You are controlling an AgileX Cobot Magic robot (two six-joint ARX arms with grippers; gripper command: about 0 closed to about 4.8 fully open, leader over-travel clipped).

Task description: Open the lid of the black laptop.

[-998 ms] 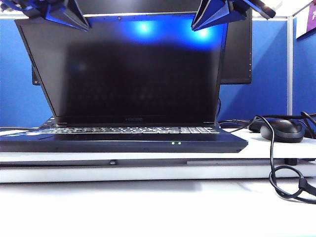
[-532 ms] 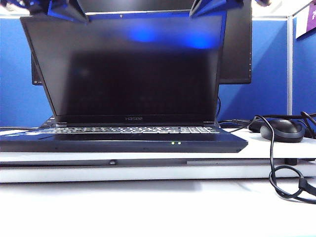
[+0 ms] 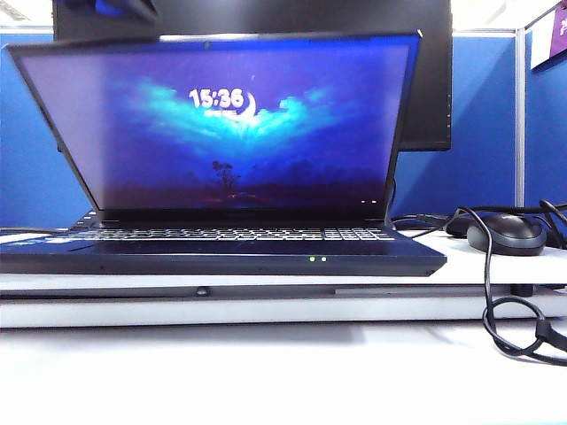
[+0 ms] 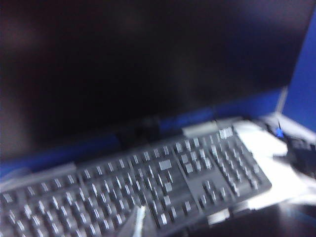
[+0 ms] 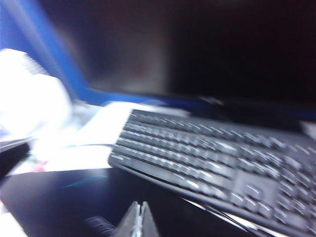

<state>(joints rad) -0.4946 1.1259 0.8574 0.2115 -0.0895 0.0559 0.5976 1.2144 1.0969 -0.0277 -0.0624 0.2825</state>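
- Left wrist view: left gripper shows as a pale tip at the frame edge, fingertips pressed together, holding nothing; blurred.
- Right wrist view: right gripper looks the same, tips closed on each other, empty; also blurred.
- Both wrist cameras look past a separate keyboard toward a big dark monitor; the keyboard sits just in front of the monitor.
- Exterior view: only a dark blue-black bit of the left arm shows at the top left corner, above the lid; right arm is out of sight there. Neither gripper touches the laptop.
- Laptop sits at the front edge of a raised white shelf, base flat, two green lights on its front edge.
- Lid stands up, tilted slightly back, screen lit with a lock picture and clock.
- Mouse and looped cable lie at the shelf's right end, apart from the laptop.
- Progress, my read: lid is open, task looks done; at most the arms need to clear away.
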